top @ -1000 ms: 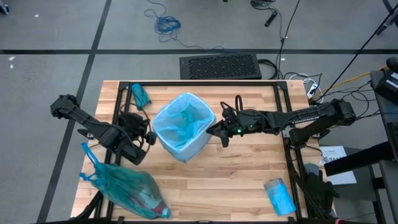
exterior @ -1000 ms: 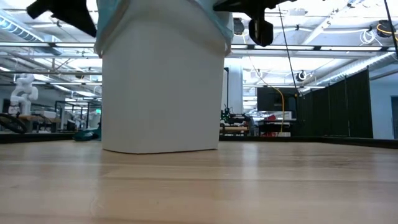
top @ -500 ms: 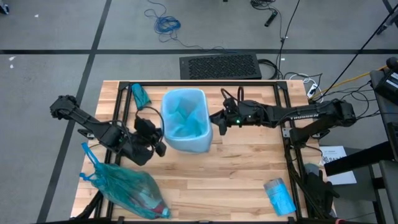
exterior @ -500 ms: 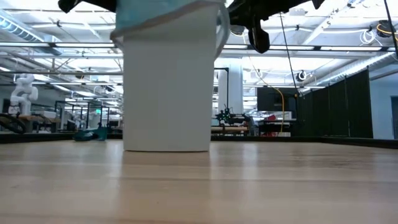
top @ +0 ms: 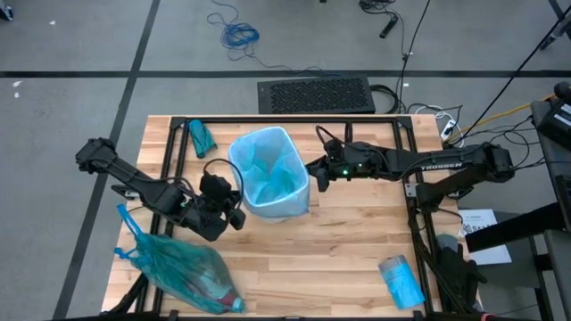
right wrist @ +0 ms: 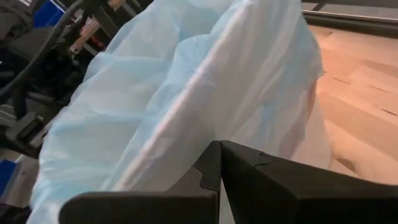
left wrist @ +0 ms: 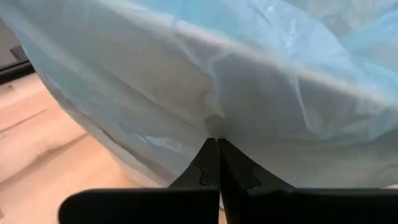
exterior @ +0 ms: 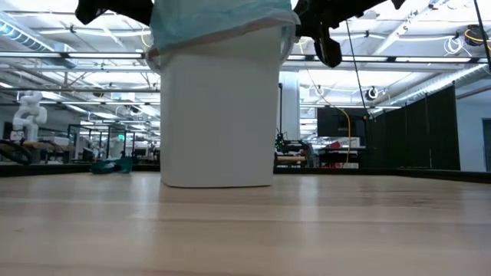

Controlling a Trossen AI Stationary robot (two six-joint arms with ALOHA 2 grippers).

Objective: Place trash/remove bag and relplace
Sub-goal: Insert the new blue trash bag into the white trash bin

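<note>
A white bin point(top: 268, 178) point(exterior: 219, 115) stands upright on its base in the middle of the table. A pale blue bag point(top: 266, 165) lines it and folds over the rim point(exterior: 222, 23). My left gripper point(top: 234, 212) point(left wrist: 217, 148) is shut at the bin's left near side. My right gripper point(top: 312, 172) point(right wrist: 219, 150) is shut at the bin's right rim. A filled, knotted teal bag point(top: 183, 269) lies at the table's near left corner, and something red shows through it. No loose trash is in view. My left gripper presses its shut fingertips against the blue bag's overhang point(left wrist: 214, 124), level, from the table's left near side. The film hangs against the bin's outer wall. My right gripper is shut on the blue bag's overhang point(right wrist: 245, 118) at the bin's right rim, coming level from the table's right. Its own fingers hide the place of contact.
A folded teal bag point(top: 201, 135) lies near the far left corner. A blue packet point(top: 400, 279) lies at the near right. Black frame rails point(top: 285, 119) run along the far and side edges. Bare wood point(top: 330, 259) lies near of the bin.
The bin has turned about on the table and shifted a little toward the right. My left gripper has moved right and nearer along the bin's side. My right gripper has moved toward the far edge, staying at the rim.
</note>
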